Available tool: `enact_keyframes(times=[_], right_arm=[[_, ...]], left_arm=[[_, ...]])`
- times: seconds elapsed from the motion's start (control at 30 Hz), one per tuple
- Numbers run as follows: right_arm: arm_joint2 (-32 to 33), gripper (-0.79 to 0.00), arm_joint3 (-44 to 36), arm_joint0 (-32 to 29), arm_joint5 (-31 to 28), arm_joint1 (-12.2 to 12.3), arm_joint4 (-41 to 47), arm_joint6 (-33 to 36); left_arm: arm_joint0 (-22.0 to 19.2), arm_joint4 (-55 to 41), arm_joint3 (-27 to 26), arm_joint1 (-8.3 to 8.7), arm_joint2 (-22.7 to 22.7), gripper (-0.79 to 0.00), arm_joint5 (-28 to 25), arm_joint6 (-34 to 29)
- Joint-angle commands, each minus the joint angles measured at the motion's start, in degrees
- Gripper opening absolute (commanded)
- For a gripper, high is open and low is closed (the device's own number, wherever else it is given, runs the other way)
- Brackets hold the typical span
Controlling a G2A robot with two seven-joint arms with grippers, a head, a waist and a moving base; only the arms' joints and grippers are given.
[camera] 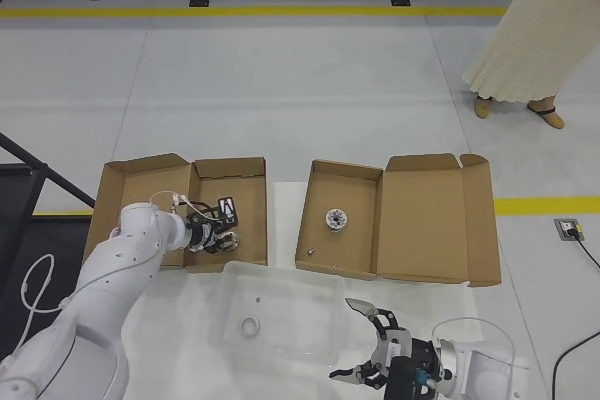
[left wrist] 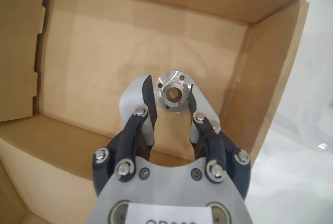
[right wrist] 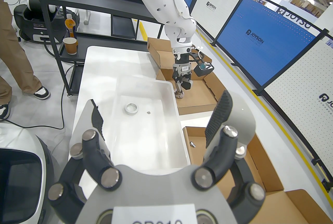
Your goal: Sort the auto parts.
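Metal flanged hub sits free between the opening pads of the left end effector, low inside the open left cardboard box. From that box, a clear tray on the white bench lies at five o'clock and holds a metal ring. At the tray's four o'clock the right end effector hovers, its fingers spread wide apart and holding nothing.
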Motion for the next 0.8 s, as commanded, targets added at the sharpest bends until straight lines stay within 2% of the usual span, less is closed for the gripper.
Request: enact_keyframes(times=[0.0, 0.37, 0.6, 0.77], right_arm=[[0.0, 0.000, 0.0, 0.0, 0.0, 0.0, 0.0, 0.0], [0.0, 0.000, 0.0, 0.0, 0.0, 0.0, 0.0, 0.0], [0.0, 0.000, 0.0, 0.0, 0.0, 0.0, 0.0, 0.0], [0.0, 0.000, 0.0, 0.0, 0.0, 0.0, 0.0, 0.0]], left_arm=[[-0.1, -0.1, 0.1, 0.05, -0.1, -0.440, 0.0, 0.3], [-2.9, 0.4, -1.2, 1.65, -0.8, -0.437, -2.5, 7.1], [-3.4, 3.1, -5.0, 3.68, -0.5, -0.462, -6.1, 14.0], [-3.3, 5.5, -8.8, 5.91, -0.5, -0.459, -7.4, 20.3]])
